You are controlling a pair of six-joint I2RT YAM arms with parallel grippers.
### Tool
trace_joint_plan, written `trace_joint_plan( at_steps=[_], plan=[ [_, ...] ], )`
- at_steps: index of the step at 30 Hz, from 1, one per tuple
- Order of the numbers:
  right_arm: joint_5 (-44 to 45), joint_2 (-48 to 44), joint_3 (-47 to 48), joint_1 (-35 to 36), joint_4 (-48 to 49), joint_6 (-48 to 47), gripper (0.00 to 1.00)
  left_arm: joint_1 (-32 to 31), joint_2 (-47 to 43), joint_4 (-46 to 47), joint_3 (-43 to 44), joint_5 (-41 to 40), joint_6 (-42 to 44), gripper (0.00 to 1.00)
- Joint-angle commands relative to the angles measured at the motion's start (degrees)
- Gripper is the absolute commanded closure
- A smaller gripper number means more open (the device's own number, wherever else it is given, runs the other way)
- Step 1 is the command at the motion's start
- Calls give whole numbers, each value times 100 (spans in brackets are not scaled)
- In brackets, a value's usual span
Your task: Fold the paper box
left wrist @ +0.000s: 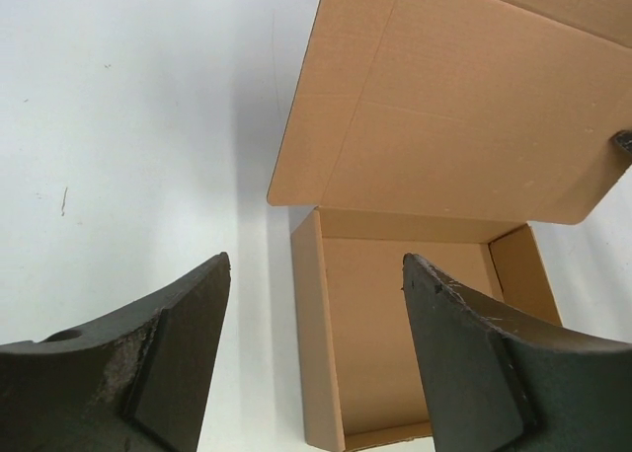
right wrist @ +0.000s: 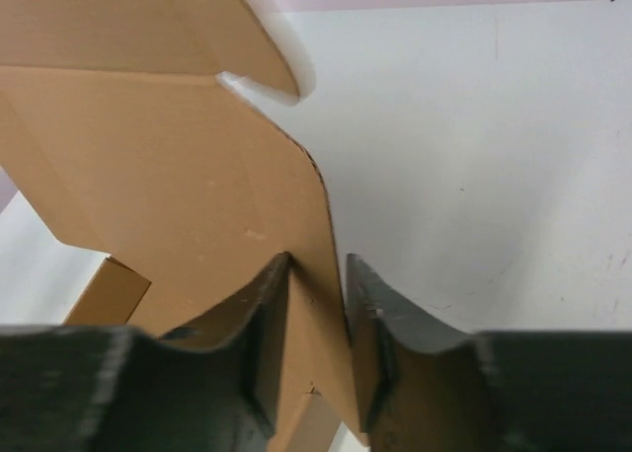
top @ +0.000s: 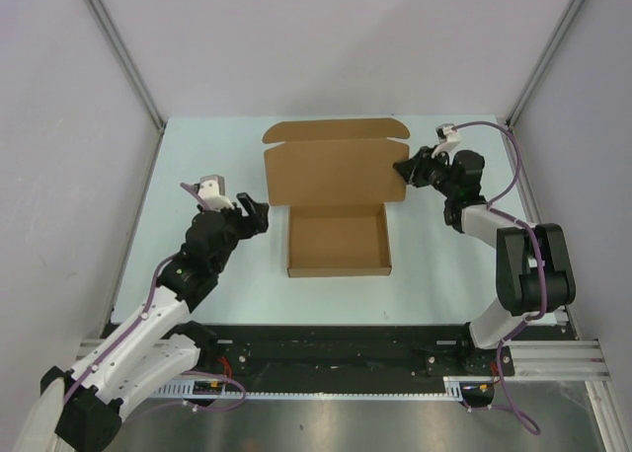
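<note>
Box (top: pixel 339 243) bare inside, lid (top: pixel 334 172) up at 12 o'clock; right hand (top: pixel 402 169) pinches its 3 o'clock edge; left hand (top: pixel 257 215) released.

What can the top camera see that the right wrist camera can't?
Only the top view: the whole box, with its lid open at the far side, and the left gripper, open and off to the box's left.
Only the right wrist view: a close look at the right gripper's fingers, one on each side of the lid's edge, with cardboard between them.
Both: the brown lid, the right gripper at its right edge, and the pale table.
</note>
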Motion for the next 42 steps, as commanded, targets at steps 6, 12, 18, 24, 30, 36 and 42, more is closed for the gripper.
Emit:
trace_joint_plan(
  at_steps=[6,12,18,24,30,36,42],
  plan=[
    [648,-595,238,539,-370,-650,85,267,0,75,293,-368,164,24],
    [1816,-1139,116,1050,-969,-1292,95,794,185,363,337,-114,-64,24],
    [2318,-1430,-17,1322,-1188,-1407,97,1339,701,1295,214,939,41,21],
    [2416,-1536,-140,1481,-1276,-1381,97,1989,1467,2136,179,2245,-160,20],
    [2346,-1545,-280,1533,-1180,-1354,97,2675,2600,4332,-129,4032,-599,22],
    [2319,-1571,-307,1621,-1136,-1398,97,3159,3893,6478,3,5554,-1426,22],
    [2381,-1571,-307,1709,-1188,-1504,98,3168,4869,7779,381,5898,-2094,21]
  ],
)
